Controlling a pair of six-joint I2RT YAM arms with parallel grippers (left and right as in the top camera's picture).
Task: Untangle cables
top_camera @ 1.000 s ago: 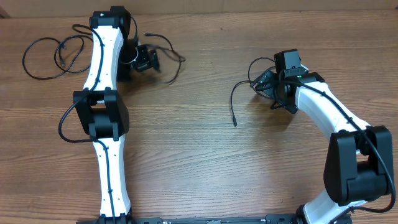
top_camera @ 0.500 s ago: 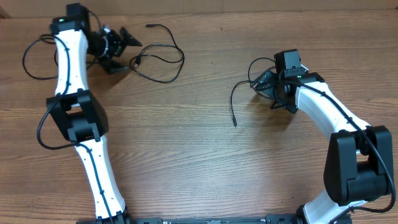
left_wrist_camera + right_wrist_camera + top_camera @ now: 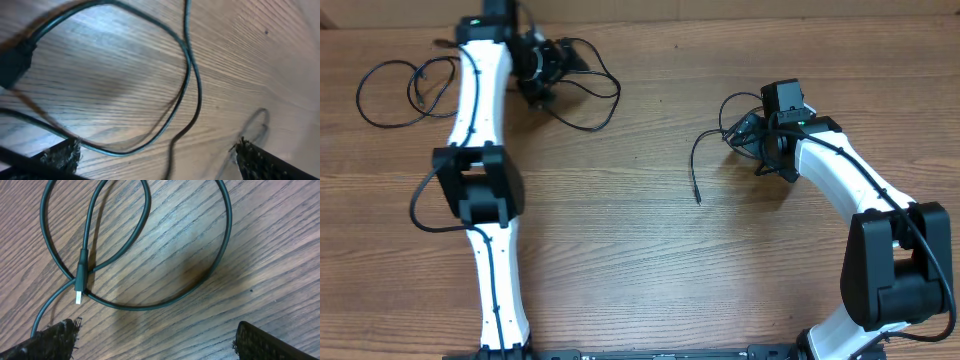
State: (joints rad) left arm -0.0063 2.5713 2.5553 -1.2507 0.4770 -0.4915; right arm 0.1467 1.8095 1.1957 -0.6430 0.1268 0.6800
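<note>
Three thin, glossy black cables (image 3: pixel 230 217) loop over the grained wooden table (image 3: pixel 620 230), while the left gripper (image 3: pixel 157 152) and right gripper (image 3: pixel 155 332) gape wide, gripping nothing, their rough-edged fingertips (image 3: pixel 55 335) cropped.

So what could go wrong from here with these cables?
1. The plug lies across its own loop ahead of the open right end effector. Tugging the loop might cinch it into a knot.
2. Two strands run side by side ahead of the open left end effector. Closing could pinch both.
3. The far-left cable lies close to the left arm, which may drag it.
</note>
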